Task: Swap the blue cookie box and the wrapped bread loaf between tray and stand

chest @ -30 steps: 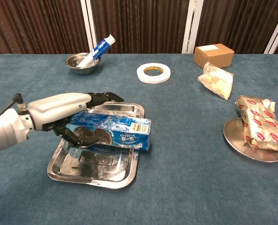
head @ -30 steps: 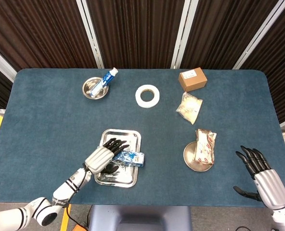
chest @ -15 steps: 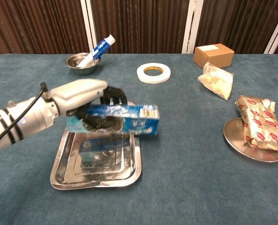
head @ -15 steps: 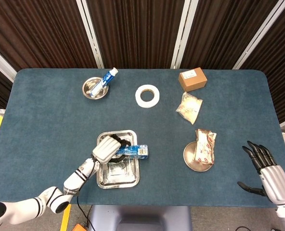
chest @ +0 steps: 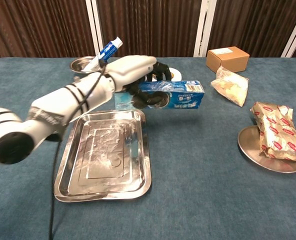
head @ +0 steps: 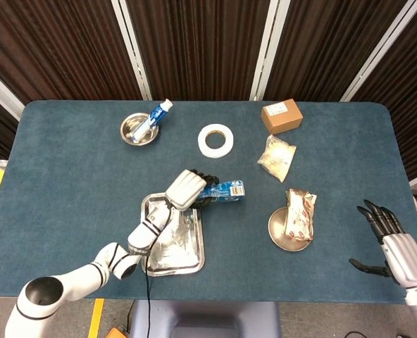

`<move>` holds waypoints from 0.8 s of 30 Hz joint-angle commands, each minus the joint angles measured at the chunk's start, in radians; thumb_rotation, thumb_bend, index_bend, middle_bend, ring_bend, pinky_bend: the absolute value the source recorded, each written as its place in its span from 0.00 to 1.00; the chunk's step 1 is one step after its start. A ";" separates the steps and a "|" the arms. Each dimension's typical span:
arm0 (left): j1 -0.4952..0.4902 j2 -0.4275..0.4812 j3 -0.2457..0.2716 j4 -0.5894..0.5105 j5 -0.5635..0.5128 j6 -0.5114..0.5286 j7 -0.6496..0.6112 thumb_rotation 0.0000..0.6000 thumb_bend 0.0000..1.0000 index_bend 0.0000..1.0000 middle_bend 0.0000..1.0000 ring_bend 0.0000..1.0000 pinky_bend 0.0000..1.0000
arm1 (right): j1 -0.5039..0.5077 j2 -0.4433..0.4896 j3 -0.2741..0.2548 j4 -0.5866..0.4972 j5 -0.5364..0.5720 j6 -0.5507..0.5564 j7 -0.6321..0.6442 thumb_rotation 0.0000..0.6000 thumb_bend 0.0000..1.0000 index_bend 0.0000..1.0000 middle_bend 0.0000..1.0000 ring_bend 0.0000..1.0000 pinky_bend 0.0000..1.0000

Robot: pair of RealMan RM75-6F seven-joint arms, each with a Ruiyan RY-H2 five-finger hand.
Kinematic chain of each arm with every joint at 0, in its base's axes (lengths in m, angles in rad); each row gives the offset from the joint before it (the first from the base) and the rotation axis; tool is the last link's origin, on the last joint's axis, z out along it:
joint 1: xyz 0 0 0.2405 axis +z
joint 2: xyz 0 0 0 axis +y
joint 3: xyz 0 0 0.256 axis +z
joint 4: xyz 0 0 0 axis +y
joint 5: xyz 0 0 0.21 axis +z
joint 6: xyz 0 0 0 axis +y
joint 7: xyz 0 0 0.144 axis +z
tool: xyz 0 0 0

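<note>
Long blue cookie box [chest: 170,95] up in the air, gripped by the left hand [chest: 138,70], past the far right corner of the shiny square metal tray [chest: 105,155]. Wrapped bread loaf [chest: 277,131] lying on the round metal stand [chest: 255,152]. Right hand [head: 394,243] spread wide, holding nothing, by the blue bench [head: 67,176] edge.

cookie box [chest: 174,95]: blue | bread loaf [chest: 277,131]: red-and-white wrapper | tray [chest: 104,155]: silver | table [chest: 198,165]: teal
</note>
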 commanded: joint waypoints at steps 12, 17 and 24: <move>-0.279 -0.284 -0.042 0.528 -0.115 -0.175 -0.237 1.00 0.38 0.00 0.00 0.00 0.00 | 0.055 -0.010 0.022 0.023 0.085 -0.132 0.007 1.00 0.14 0.00 0.00 0.00 0.00; -0.261 -0.283 -0.018 0.519 -0.124 -0.143 -0.264 1.00 0.37 0.00 0.00 0.00 0.00 | 0.050 -0.007 0.007 0.010 0.047 -0.115 -0.005 1.00 0.14 0.00 0.00 0.00 0.00; -0.072 -0.163 0.095 0.338 -0.053 0.104 -0.260 1.00 0.36 0.00 0.00 0.00 0.00 | 0.076 -0.025 -0.021 0.032 -0.057 -0.109 -0.006 1.00 0.14 0.00 0.00 0.00 0.00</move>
